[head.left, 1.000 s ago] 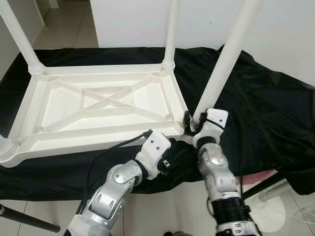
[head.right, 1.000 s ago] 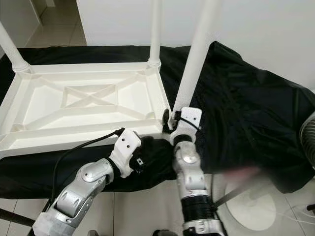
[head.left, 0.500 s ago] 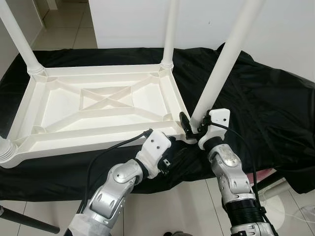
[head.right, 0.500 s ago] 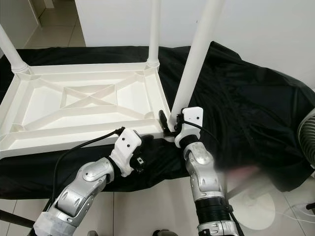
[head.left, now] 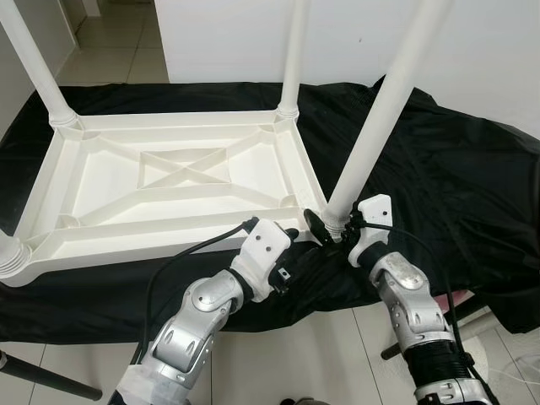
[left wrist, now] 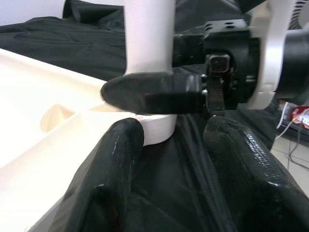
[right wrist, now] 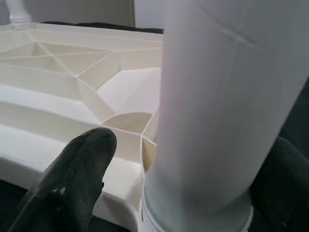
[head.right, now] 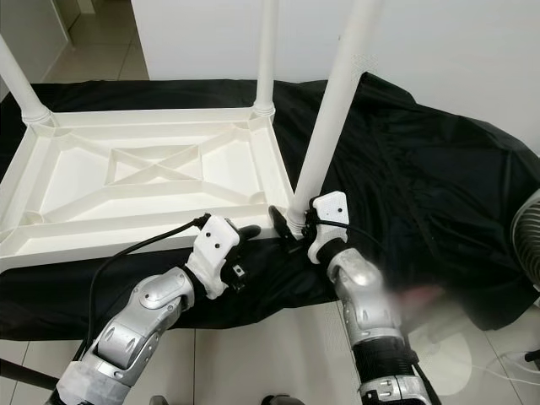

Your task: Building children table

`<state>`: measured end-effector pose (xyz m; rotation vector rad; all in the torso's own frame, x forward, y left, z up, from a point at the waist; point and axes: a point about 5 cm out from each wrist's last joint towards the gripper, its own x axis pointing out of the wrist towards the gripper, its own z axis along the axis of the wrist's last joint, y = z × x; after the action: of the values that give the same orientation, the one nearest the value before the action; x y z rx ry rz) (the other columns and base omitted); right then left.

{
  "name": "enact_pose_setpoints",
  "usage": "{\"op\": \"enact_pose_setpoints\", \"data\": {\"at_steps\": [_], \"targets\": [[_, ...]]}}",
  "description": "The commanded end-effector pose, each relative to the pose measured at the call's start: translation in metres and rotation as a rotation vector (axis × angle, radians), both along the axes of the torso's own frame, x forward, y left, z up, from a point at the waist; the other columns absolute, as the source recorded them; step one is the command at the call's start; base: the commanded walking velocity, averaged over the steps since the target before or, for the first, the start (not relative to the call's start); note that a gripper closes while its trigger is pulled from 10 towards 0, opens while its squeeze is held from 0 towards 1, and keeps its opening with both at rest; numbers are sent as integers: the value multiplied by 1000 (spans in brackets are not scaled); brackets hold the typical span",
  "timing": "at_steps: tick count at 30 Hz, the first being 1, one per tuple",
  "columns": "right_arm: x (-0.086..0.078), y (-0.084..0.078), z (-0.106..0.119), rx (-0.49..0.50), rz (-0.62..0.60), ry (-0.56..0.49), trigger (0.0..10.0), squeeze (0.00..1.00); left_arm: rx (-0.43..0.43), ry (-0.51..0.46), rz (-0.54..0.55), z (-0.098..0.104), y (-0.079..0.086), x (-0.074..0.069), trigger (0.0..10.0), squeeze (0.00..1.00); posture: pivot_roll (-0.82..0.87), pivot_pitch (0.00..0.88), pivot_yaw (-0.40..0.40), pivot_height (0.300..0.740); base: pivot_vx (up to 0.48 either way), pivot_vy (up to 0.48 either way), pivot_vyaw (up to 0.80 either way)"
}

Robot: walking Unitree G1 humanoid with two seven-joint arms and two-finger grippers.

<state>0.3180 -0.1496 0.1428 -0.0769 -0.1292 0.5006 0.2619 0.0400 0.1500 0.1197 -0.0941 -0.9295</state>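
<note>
A white plastic table lies upside down on black cloth. Three of its legs stand fixed at the far-left, far-right and near-left corners. The fourth leg leans up to the right, with its foot at the near-right corner socket. My right gripper straddles that foot. It is open, and a gap shows between one finger and the leg. My left gripper hovers open just in front of the same corner, over the cloth, with nothing between its fingers.
The black cloth drapes over the low surface and hangs past its near edge. A white wall stands behind. On the tiled floor are a round white stand base at the right and a dark pole at the lower left.
My right arm has drawn back to the right and its fingers have spread off the leg's foot. The foot has settled lower into the corner. My left gripper has barely moved.
</note>
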Motion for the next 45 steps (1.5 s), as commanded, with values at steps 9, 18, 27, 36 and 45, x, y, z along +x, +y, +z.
{"op": "enact_pose_setpoints", "data": {"at_steps": [9,18,27,36,45], "targets": [[12,-13,1,-104,60,4,7804,0,23,-1,-14,-4,-1,-2,10000,0,-61,76,-51,740,0,0,0],[18,-18,1,-129,81,10,0,0,3,2,-42,-2,-5,-5,10000,0,-56,79,-50,740,0,0,0],[19,-20,1,-107,82,4,3961,0,9,0,-45,-2,-5,-5,10000,0,-54,78,-44,740,0,0,0],[18,-22,-1,-3,-57,41,10000,0,13,-2,-56,-1,-4,-4,10000,0,-59,77,-37,740,0,0,0],[13,-2,-1,48,-230,50,10000,0,17,-2,-56,-2,-4,-2,10000,0,-64,78,-35,740,0,0,0]]}}
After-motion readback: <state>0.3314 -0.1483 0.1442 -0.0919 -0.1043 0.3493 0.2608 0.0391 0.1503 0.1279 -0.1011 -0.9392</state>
